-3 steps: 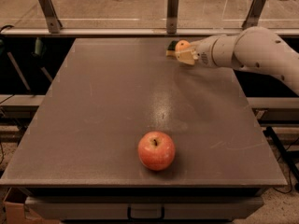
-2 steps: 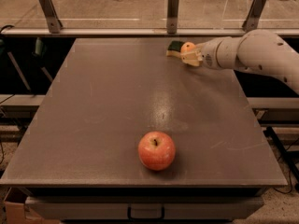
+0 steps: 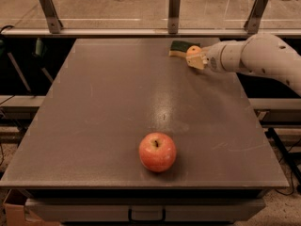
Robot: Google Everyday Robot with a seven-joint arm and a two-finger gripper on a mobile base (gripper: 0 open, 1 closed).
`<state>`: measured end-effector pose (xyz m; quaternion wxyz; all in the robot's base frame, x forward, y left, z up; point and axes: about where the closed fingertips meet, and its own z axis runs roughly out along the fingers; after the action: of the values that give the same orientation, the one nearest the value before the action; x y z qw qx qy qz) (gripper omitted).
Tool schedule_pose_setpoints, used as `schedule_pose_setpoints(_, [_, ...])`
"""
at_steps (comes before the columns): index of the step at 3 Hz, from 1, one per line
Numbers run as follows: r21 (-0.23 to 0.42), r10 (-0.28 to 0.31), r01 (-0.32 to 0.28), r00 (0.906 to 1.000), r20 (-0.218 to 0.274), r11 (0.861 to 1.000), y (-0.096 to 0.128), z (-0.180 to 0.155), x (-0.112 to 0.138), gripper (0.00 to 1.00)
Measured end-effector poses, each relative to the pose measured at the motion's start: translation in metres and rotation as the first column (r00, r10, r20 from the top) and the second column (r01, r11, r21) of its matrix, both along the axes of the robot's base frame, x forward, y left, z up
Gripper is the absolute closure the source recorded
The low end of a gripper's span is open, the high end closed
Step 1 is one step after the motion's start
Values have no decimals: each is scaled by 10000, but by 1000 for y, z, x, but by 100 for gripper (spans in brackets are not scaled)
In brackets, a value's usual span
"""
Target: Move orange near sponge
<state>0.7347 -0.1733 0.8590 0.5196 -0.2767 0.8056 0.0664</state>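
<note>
"Starting at the claw (image 3: 194, 58): position and state?"

"The claw sits low over the table (image 3: 103, 117), toward 1 o'clock from the table's middle and close to the far edge. It is partly open around the orange (image 3: 193, 50). The fruit shows at the fingertips, with the pale fingers (image 3: 197, 63) under and beside it."

"The arm?"

"A white arm (image 3: 256, 55) comes in from the 3 o'clock side, over the table's right edge, with its wrist pointing toward 9 o'clock."

"Where is the orange relative to the sponge?"

"The sponge (image 3: 178, 46) lies flat on the table, green side up with a yellow strip along its near edge. It is at about 10 o'clock from the orange, just beside it. The two appear to touch or nearly touch. I cannot tell whether the orange rests on the table or hangs just above it."

"Anything else on the surface?"

"One apple (image 3: 157, 152), red and yellow, upright with its stem dimple showing. It stands at 6 o'clock near the front edge, well apart from the claw, the orange and the sponge."

"Beyond the table?"

"Three metal posts (image 3: 174, 6) stand on a rail along the 12 o'clock side."
</note>
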Motion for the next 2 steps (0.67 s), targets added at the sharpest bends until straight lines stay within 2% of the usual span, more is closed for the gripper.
schedule_pose_setpoints(2, [-62, -79, 79, 9999, -93, 9999, -4, -5, 3, 13])
